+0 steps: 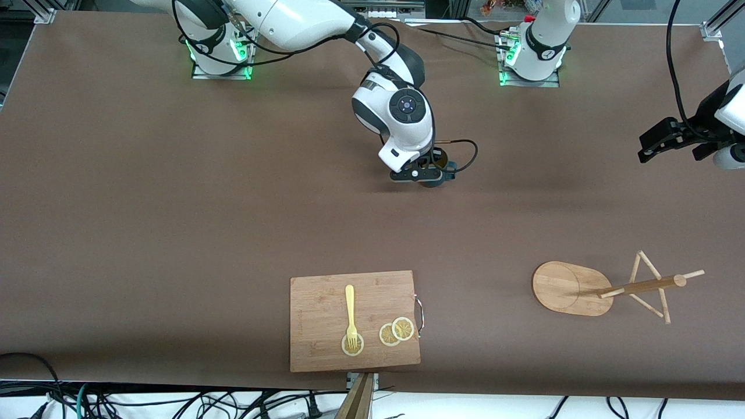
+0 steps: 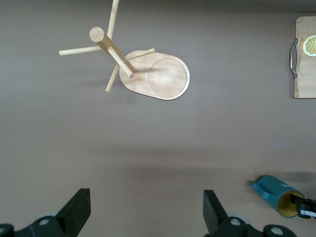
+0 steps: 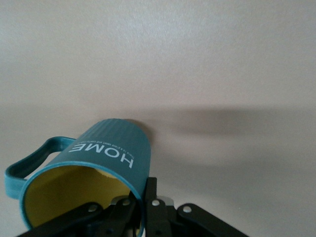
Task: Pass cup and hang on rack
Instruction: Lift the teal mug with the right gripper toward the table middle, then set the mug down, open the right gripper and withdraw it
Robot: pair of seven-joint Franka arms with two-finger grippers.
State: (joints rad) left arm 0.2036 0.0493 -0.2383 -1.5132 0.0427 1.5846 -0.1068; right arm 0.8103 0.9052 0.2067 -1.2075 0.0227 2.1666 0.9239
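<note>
Brown matte table [image 1: 174,203]: right pincer [image 1: 433,174] clamps ribbed teal cup [image 3: 106,153]'s rim; left pincer [image 2: 143,215] gapes empty.

The front camera is looking down from high across the bench [image 1: 174,203], facing both bases. The left wrist camera is gazing down from well above, sharing the rack [image 2: 153,74] with it. The right wrist camera is sitting close against the cup [image 3: 98,163].
</note>
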